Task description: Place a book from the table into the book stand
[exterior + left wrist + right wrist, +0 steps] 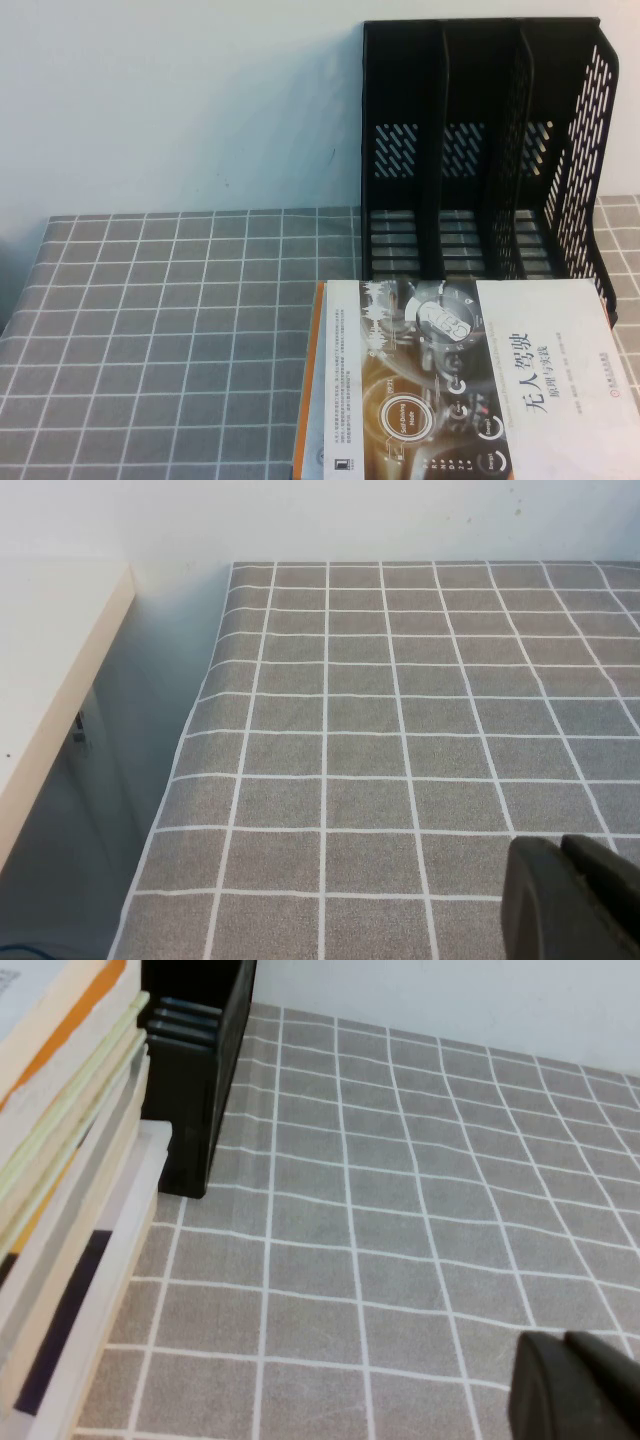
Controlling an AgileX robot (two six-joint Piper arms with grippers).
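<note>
The book (470, 380) lies flat at the front right of the table (180, 320), with dark dashboard art, orange circles, a white band with a blue title and an orange spine. It lies on top of a stack, seen edge-on in the right wrist view (60, 1160). The black book stand (480, 150) stands upright just behind it, its three compartments empty; its corner shows in the right wrist view (195, 1070). My left gripper (563, 845) is shut and empty over bare cloth near the table's left edge. My right gripper (565, 1340) is shut and empty over cloth beside the stack. Neither gripper shows in the high view.
A white wall runs behind the table. In the left wrist view a white board (50, 680) stands beside the table's left edge, with a gap between them. The gridded cloth (400, 1190) stretches right of the stack and the stand.
</note>
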